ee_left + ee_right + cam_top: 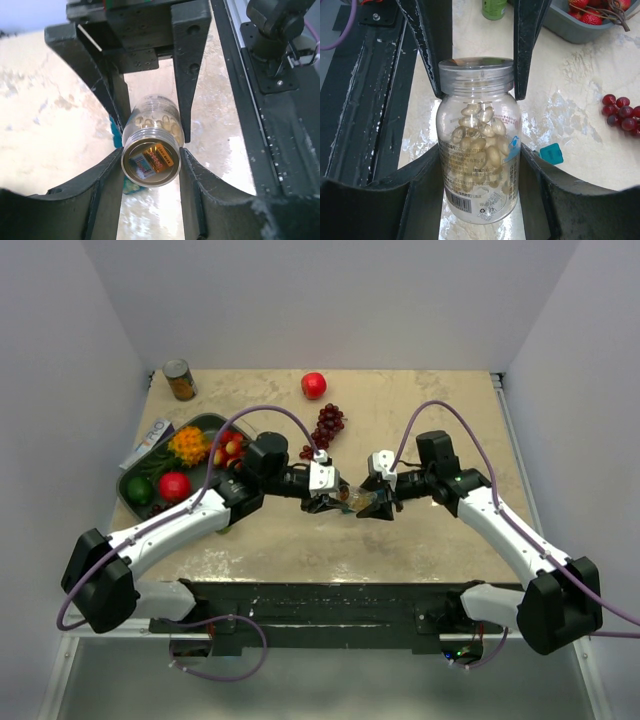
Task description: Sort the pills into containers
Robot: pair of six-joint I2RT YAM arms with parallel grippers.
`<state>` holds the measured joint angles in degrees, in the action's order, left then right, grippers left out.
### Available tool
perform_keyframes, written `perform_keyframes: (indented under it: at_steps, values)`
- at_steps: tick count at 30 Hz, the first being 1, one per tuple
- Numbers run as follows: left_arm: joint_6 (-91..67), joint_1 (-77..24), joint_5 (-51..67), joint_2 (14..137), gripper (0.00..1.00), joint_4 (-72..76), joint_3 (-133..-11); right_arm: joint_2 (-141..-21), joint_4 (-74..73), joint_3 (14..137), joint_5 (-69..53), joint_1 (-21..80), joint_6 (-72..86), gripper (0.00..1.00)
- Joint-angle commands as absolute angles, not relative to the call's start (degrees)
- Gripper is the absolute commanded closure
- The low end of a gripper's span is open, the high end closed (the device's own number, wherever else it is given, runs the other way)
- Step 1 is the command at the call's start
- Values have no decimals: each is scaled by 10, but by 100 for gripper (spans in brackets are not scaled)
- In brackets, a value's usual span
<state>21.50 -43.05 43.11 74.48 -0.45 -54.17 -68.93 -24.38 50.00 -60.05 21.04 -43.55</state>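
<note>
A clear pill bottle (479, 145) full of pale capsules hangs lying on its side between my two grippers above the table's middle (361, 502). My right gripper (480, 152) is shut on the bottle's body. My left gripper (151, 156) comes from the opposite side, and its fingers (436, 60) press both sides of the clear cap (151, 162). Only small teal-blue parts of the containers show on the table below the bottle (551, 153), (131, 187). In the top view my left gripper (338, 502) and right gripper (376, 505) meet tip to tip.
A dark green tray (213, 421) of fruit lies at the left, with a small green bottle (494, 7) near it. Red grapes (328, 425), a red apple (314, 385) and a tin can (180, 380) lie further back. The black base rail (365, 100) runs along the near edge.
</note>
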Motion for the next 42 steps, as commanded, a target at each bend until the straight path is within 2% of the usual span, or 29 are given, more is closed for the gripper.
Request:
perform_keyframes:
  at_steps: [1, 8, 11, 12, 15, 16, 19, 21, 28, 32, 39, 42]
  values:
    - [389, -440, 542, 762, 100, 21, -575, -684, -245, 510, -606, 200, -408, 100]
    - [312, -439, 519, 759, 100, 63, -565, -684, -245, 510, -606, 200, -410, 100]
    - [262, -439, 481, 750, 100, 69, -558, -683, -245, 509, -610, 200, -410, 92]
    - [236, -439, 460, 749, 100, 67, -556, -682, -250, 509, -613, 200, -415, 81]
    - [201, -439, 430, 746, 100, 48, -556, -681, -257, 508, -619, 200, -424, 57]
    - [196, -438, 425, 747, 100, 42, -557, -681, -259, 508, -620, 200, -427, 34]
    - [170, -434, 407, 743, 100, 26, -548, -680, -265, 509, -622, 200, -434, 10]
    - [157, -432, 396, 735, 100, 22, -535, -681, -265, 509, -621, 200, -434, 2]
    - [118, -409, 363, 712, 100, -23, -506, -678, -265, 511, -612, 192, -431, 1]
    - [45, -373, 295, 695, 100, -58, -482, -664, -270, 517, -598, 164, -432, 1]
    - [-89, -293, 48, 701, 100, -127, -453, -652, -261, 515, -588, 125, -421, 1]
    - [-107, -272, -17, 707, 100, -127, -442, -654, -253, 512, -582, 125, -414, 1]
